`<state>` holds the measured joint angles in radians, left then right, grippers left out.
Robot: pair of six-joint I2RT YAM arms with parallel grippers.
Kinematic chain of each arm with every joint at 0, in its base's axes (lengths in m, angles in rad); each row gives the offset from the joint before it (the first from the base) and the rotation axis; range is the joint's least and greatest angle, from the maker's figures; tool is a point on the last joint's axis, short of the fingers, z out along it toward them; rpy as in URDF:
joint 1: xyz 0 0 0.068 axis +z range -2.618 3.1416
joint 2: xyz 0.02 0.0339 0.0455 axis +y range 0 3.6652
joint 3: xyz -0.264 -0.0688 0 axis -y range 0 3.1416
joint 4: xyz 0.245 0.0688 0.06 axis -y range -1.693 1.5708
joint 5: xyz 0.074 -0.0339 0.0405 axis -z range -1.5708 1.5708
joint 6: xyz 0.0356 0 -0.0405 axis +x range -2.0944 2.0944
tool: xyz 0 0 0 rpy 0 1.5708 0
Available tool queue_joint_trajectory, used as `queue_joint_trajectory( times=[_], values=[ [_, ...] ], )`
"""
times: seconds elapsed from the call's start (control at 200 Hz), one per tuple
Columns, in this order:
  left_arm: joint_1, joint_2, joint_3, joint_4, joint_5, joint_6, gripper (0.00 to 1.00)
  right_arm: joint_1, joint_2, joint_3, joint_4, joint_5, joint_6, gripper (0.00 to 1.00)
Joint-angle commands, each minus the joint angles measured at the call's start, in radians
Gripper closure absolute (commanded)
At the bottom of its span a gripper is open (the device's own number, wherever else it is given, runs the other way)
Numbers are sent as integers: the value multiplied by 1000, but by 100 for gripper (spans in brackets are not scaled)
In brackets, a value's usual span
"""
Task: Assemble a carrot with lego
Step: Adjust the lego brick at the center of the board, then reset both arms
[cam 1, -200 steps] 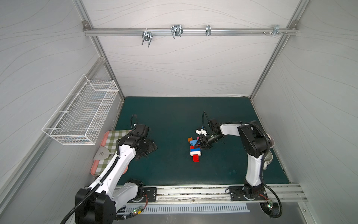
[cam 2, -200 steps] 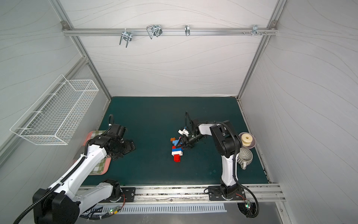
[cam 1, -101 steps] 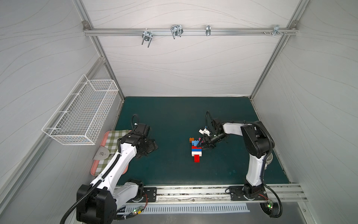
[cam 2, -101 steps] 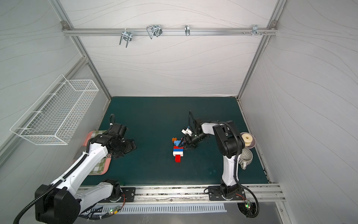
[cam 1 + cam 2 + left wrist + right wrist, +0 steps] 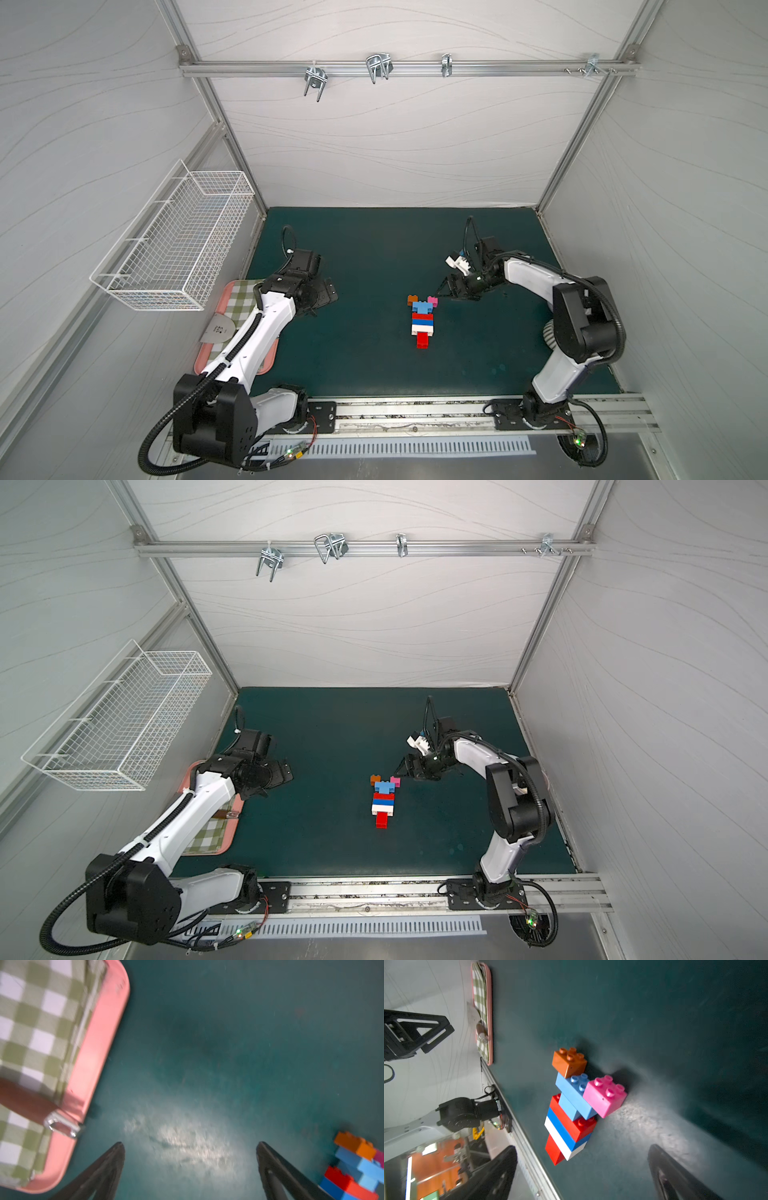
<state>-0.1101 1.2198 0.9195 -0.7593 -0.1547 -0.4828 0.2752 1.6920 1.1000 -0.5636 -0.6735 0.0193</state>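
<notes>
The carrot lies flat near the middle of the green mat, its red tip toward the arms' base rail and its orange brick and pink brick at the far, wide end. The right gripper hangs just beside the pink brick without touching it, jaws spread wide and holding nothing. The left gripper (well apart from the bricks) hovers by the pink tray, its jaws likewise spread and empty.
</notes>
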Motion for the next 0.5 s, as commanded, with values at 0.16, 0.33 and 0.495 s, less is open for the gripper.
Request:
queue_joint_trajectory(
  times=[0.16,0.33,0.495],
  values=[
    [138,70,-5,318,-111,207,1,-146,-182,-116,403,225,-101,1],
    [147,43,-159,707,-149,381,1,-241,-156,-209,624,256,-102,1],
    [171,63,-261,983,-76,429,1,-266,-153,-344,836,271,-77,1]
  ],
)
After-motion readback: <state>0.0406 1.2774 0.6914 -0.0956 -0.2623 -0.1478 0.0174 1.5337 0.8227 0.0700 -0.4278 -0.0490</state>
